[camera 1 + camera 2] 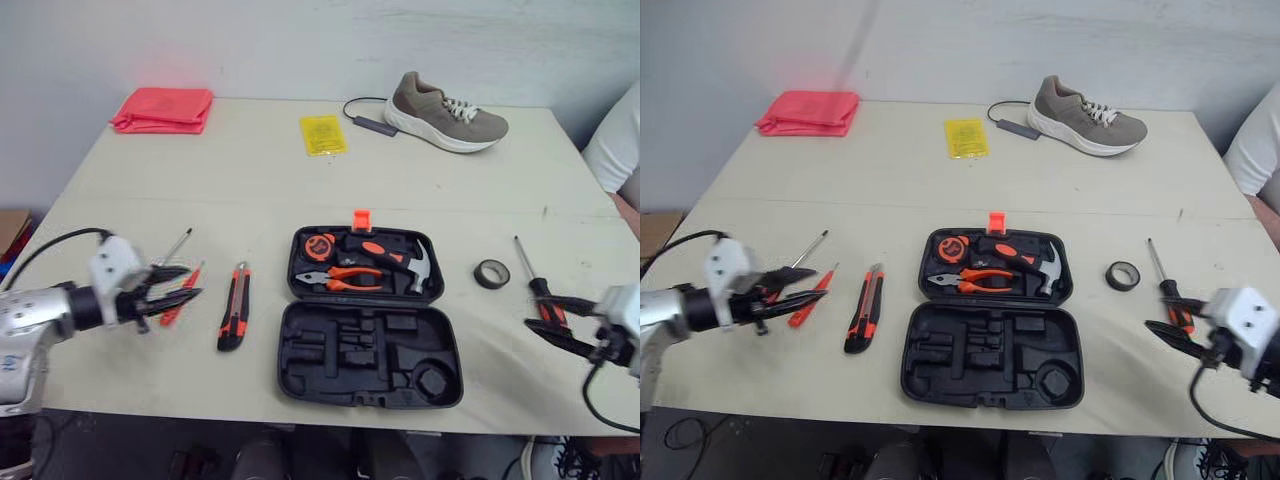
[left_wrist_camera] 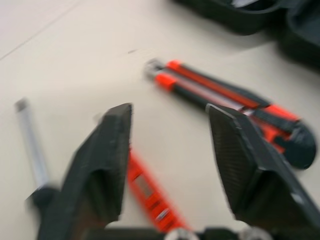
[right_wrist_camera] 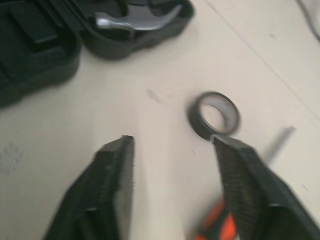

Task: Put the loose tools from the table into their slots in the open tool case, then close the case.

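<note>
Tool case (image 1: 368, 355) open near table (image 1: 250, 150) edge; left gripper (image 1: 193, 281), right gripper (image 1: 537, 310) fingers apart

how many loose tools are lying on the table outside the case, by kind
screwdrivers: 3
utility knife: 1
tape roll: 1
total: 5

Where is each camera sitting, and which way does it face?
Left eye view: head, facing forward and down at the open tool case; both arms show.
Right eye view: beside it, same scene.
Left wrist view: left wrist, along open jaws toward the utility knife.
Right wrist view: right wrist, along open jaws toward the tape roll.
Both wrist views catch the tool case.
</note>
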Controlling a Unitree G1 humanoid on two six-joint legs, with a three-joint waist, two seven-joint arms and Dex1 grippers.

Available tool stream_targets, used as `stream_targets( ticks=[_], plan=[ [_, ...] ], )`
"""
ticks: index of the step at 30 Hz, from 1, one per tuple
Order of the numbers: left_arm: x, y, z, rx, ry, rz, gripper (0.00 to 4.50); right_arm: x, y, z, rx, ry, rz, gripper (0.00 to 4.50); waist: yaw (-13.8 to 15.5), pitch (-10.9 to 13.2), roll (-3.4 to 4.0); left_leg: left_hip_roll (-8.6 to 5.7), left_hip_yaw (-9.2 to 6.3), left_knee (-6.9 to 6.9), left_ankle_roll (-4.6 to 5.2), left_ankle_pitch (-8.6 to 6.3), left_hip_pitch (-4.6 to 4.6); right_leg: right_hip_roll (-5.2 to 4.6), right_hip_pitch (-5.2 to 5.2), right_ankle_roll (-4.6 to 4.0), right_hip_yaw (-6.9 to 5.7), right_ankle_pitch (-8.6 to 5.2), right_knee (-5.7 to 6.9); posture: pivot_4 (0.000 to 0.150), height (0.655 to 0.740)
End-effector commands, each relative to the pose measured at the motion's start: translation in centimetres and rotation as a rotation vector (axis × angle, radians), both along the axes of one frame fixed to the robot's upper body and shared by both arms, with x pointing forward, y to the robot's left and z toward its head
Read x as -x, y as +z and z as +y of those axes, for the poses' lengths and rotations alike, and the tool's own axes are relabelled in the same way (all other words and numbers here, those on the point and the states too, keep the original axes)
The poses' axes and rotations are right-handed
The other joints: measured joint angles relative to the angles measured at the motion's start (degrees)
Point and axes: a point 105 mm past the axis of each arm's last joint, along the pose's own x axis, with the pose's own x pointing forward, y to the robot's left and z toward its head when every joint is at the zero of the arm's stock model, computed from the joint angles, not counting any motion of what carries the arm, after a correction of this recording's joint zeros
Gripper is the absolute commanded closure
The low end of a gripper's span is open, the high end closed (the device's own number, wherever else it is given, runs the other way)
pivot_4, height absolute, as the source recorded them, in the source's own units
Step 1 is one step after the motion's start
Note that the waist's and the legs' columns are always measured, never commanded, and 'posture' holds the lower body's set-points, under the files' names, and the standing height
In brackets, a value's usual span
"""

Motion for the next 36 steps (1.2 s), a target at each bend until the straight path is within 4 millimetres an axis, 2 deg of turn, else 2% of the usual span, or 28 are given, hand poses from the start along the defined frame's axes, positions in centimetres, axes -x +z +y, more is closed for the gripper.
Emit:
stream_targets(
  ticks=[1,2,4,8,10,12,15,18,24,27,29,36],
  plan=[
    [2.1,1.6,6.1,-0.045,0.165,-0.067,0.26,2.3,0.5,-2.7,-0.003,-0.091,-0.039,0.0,-0.27,0.01,-0.02,0.02,0.01,-0.02,-0.01,-0.02,0.0,0.0,0.0,-0.01,0.0,0.0,-0.03,0.15,0.74],
    [2.8,1.6,7.7,-0.061,0.21,-0.072,0.05,2.7,0.2,-3.0,-0.003,-0.103,-0.032,0.0,-0.55,0.01,-0.02,0.02,0.04,-0.05,0.0,-0.06,0.01,-0.01,-0.01,-0.02,-0.02,-0.01,-0.07,0.15,0.74],
    [4.3,1.5,11.3,-0.078,0.335,-0.075,0.05,3.1,0.3,-3.7,-0.04,-0.147,-0.061,0.0,-1.22,0.0,-0.03,0.01,0.06,-0.19,0.03,-0.09,0.05,-0.06,0.0,-0.02,-0.04,-0.01,-0.16,0.15,0.74],
    [7.1,1.4,16.0,-0.09,0.525,-0.065,0.05,3.8,-0.3,-5.0,-0.016,-0.182,-0.086,0.0,-1.89,-0.02,-0.08,-0.13,0.08,-0.51,0.0,-0.18,0.18,-0.31,0.0,-0.02,-0.05,-0.01,-0.2,0.15,0.74],
    [8.1,1.4,17.1,-0.084,0.576,-0.056,0.05,4.1,-0.4,-5.3,-0.043,-0.19,-0.099,0.0,-2.03,-0.03,-0.08,-0.17,0.08,-0.67,-0.03,-0.16,0.2,-0.36,-0.01,-0.02,-0.07,-0.01,-0.28,0.15,0.74],
    [8.6,1.0,17.3,-0.069,0.58,-0.042,0.05,4.1,-0.4,-5.4,-0.054,-0.194,-0.105,0.0,-2.12,-0.02,-0.06,-0.17,0.06,-0.76,-0.14,-0.08,0.19,-0.39,-0.02,-0.02,-0.12,-0.01,-0.36,0.15,0.74],
    [8.3,0.6,16.4,-0.028,0.536,-0.029,0.05,3.4,-0.5,-4.4,-0.059,-0.152,-0.109,0.0,-1.84,-0.04,-0.1,-0.17,0.04,-0.75,-0.16,-0.08,0.18,-0.42,-0.01,-0.02,-0.17,-0.01,-0.36,0.15,0.74],
    [7.0,0.6,14.7,0.006,0.46,-0.016,0.05,2.1,0.2,-2.6,-0.085,-0.081,-0.151,0.0,-1.67,-0.05,-0.11,-0.2,0.02,-0.71,-0.23,-0.11,0.19,-0.47,0.01,-0.02,-0.17,0.0,-0.31,0.15,0.74],
    [4.1,0.8,10.2,0.047,0.297,0.067,0.05,0.2,2.5,3.2,-0.206,0.15,-0.261,0.0,-1.47,-0.04,-0.09,-0.22,-0.02,-0.72,-0.33,-0.01,0.16,-0.47,-0.02,-0.05,-0.18,0.02,-0.17,0.15,0.74],
    [2.1,2.3,8.4,0.118,0.3,0.048,0.05,0.3,4.3,7.1,-0.297,0.294,-0.344,0.0,-1.23,-0.05,-0.12,-0.21,-0.01,-0.72,-0.06,0.15,0.15,-0.39,-0.01,-0.04,-0.19,0.02,-0.17,0.15,0.74],
    [1.3,2.6,7.5,0.125,0.302,0.085,0.05,0.4,4.9,9.3,-0.331,0.37,-0.35,0.0,-1.22,-0.05,-0.12,-0.21,-0.01,-0.65,-0.05,0.16,0.12,-0.37,-0.03,-0.04,-0.19,0.02,-0.08,0.15,0.74],
    [-0.1,0.4,5.0,0.031,0.325,0.295,0.05,0.8,5.8,14.9,-0.404,0.566,-0.375,0.0,-1.23,-0.04,-0.15,-0.21,0.08,-0.61,-0.04,0.16,0.13,-0.26,-0.1,-0.04,-0.18,0.02,-0.01,0.15,0.74]
  ],
)
